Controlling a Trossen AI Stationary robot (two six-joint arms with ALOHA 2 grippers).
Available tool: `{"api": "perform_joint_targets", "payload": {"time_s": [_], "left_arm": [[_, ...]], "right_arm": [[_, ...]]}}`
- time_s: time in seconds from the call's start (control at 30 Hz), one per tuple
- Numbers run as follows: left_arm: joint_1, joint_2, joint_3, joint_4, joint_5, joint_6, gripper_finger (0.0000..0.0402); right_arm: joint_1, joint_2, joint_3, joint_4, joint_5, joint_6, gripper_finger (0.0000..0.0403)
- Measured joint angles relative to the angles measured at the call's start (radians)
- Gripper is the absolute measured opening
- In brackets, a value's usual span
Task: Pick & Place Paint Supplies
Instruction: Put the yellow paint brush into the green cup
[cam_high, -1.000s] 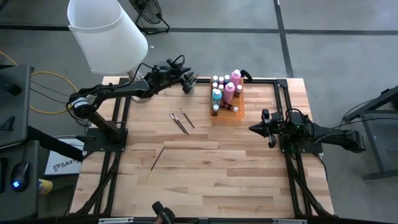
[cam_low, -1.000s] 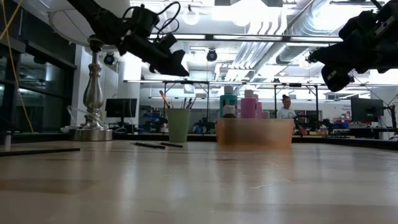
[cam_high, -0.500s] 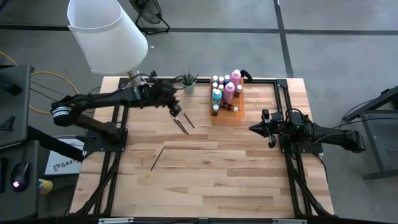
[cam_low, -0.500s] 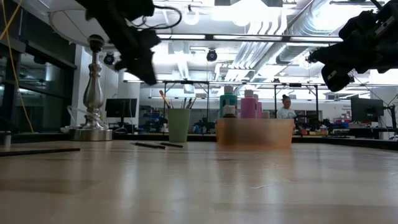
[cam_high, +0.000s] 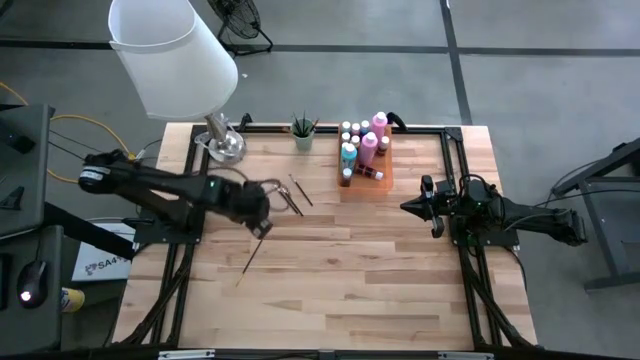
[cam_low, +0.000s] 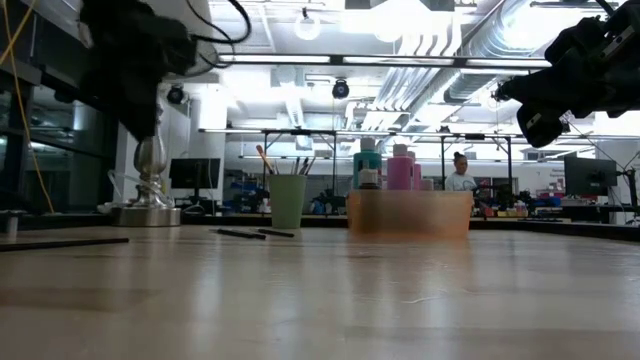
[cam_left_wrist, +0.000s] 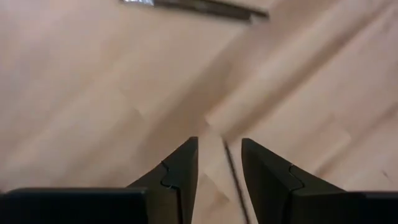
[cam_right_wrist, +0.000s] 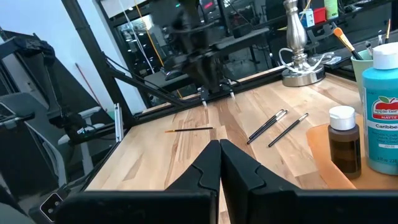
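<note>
Two containers are standing along the far edge of the table (cam_high: 330, 290). A green cup (cam_high: 303, 141) is sitting just right of the lamp base (cam_high: 224, 146), and several paintbrushes are standing upright in it, tips poking above the rim; the low view shows it too (cam_low: 287, 201), with bristles and handles fanning out. To its right an orange tray (cam_high: 378, 181) is holding the paint bottles (cam_high: 362, 146): small pale-capped ones packed at the far end, taller pink and teal ones rising among them, and a brown bottle at the near left corner. One small bottle is lying on its side at the tray's near end.

Four brushes are lying loose on the wood. Three paintbrushes (cam_high: 294, 193) are resting near the tray's left side, close together and roughly parallel. A single paintbrush (cam_high: 250, 258) is lying nearer the front, slanted, well apart from the others.

Over that single brush's far end the left gripper (cam_high: 262, 228) is hanging, fingers parted narrowly and holding nothing; its wrist view is showing the thin handle (cam_left_wrist: 234, 177) running between the two dark fingers (cam_left_wrist: 180, 171) on the wood below.

On the right side of the table the right gripper (cam_high: 411, 207) is waiting, fingers pressed together and empty, pointing left toward the middle.
</note>
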Motion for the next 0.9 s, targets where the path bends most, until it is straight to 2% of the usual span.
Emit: {"api": "perform_joint_targets", "payload": {"time_s": [0.3,0.37,0.67,0.9], "left_arm": [[-0.263,0.0,0.0,-0.081,0.02,-0.531,0.0119],[-0.32,0.0,0.0,-0.115,0.035,-0.605,0.0119],[-0.57,0.01,0.0,-0.131,0.06,-0.741,0.012],[-0.609,0.076,0.0,-0.098,0.108,-0.751,0.012]], "right_arm": [[0.0,0.0,0.0,0.0,0.0,0.0,0.0002],[0.0,0.0,0.0,0.0,0.0,0.0,0.0002],[0.0,0.0,0.0,0.0,0.0,0.0,0.0002],[0.0,0.0,0.0,0.0,0.0,0.0,0.0002]]}}
